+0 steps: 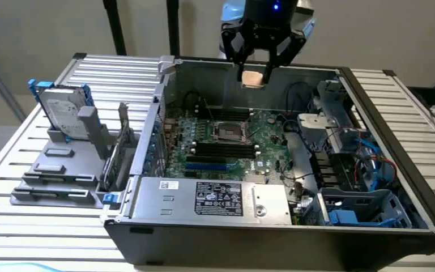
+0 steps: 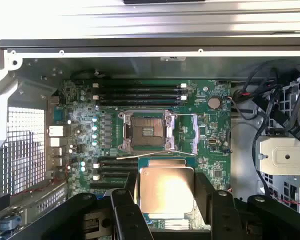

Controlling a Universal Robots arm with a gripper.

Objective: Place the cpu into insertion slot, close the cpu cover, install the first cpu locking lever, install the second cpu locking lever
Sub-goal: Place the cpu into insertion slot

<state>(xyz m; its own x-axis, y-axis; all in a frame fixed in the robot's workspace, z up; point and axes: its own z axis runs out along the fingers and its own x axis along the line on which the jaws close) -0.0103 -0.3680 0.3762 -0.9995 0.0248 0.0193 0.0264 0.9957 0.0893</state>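
A robot arm's gripper [image 1: 255, 71] hung above an open desktop computer case [image 1: 399, 170], its two dark fingers [image 2: 124, 212] pressed against opposite edges of the cpu [image 1: 253, 79], which it held flat and clear of everything beneath. Seen from the exterior view, the small tan chip hovered over the far side of the case, well above the green motherboard [image 1: 267, 148] and apart from the insertion slot [image 1: 227, 130]. From the wrist view, the cpu [image 2: 166, 189] showed its pale metal face between the fingers, near the slot but not over it. The insertion slot [image 2: 144, 131], a square black socket with a silvery rim, lay bare with nothing seated in it. The cpu cover [image 2: 186, 133] stood swung open just beside the socket, and a thin silvery locking lever [image 2: 140, 155] angled loose across the board between the socket and the held chip. Long black memory slots [image 2: 140, 90] ran along the board on either side of the socket. A tangle of dark cables [image 2: 277, 105] filled the drive bay end of the case. At the near end, in the exterior view, sat a silvery power supply [image 1: 217, 198] bearing a black label. The case rested on a slatted metal table [image 1: 13, 170], where a hard drive [image 1: 61, 110] in a blue-tabbed carrier stood on grey brackets at the exterior view's left.
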